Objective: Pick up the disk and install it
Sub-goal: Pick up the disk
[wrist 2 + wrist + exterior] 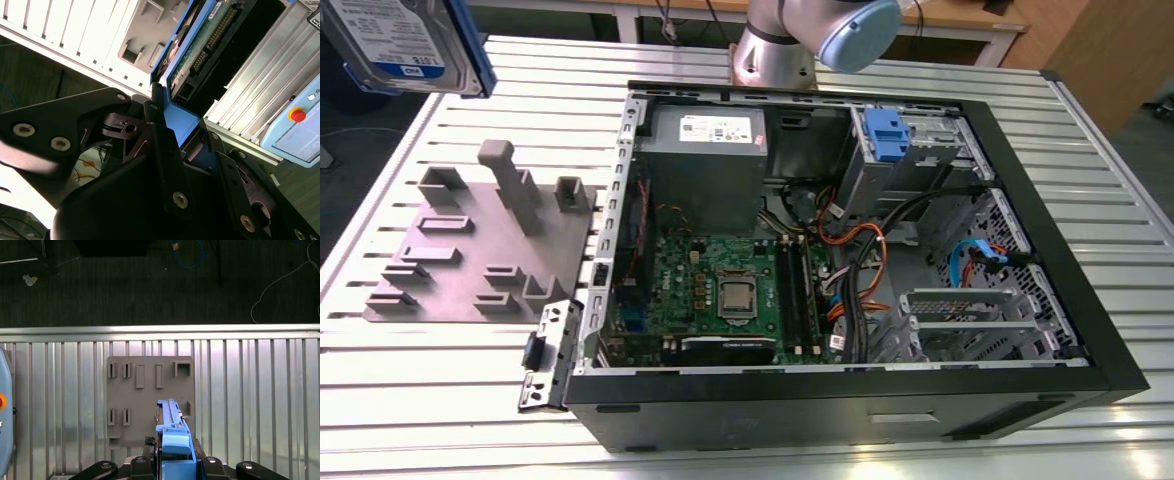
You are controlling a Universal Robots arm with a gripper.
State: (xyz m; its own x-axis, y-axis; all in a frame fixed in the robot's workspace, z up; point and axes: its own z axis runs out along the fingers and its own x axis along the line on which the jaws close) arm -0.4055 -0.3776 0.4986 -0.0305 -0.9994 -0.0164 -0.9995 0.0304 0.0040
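Gripper (pixel 182 130) is clamped on the blue carrier end of the disk (pixel 200 47), with fingers (pixel 160 145) pressing both sides. The disk hangs in the air, edge-on in the first wrist view, above the grey fixture plate (pixel 150 390). It is apart from the pegs, with free room all round. The plate lies on the slatted table (pixel 440 400) near its edge. At the exterior view's right of the plate is the open PC case (pixel 854 400). Inside: motherboard (pixel 720 290), cables (pixel 854 250), grey power supply (pixel 707 150), blue latch (pixel 887 135) on the drive cage.

Exterior view high over table (pixel 547 70); both wrist views down onto grey fixture (pixel 142 405) (pixel 145 25).
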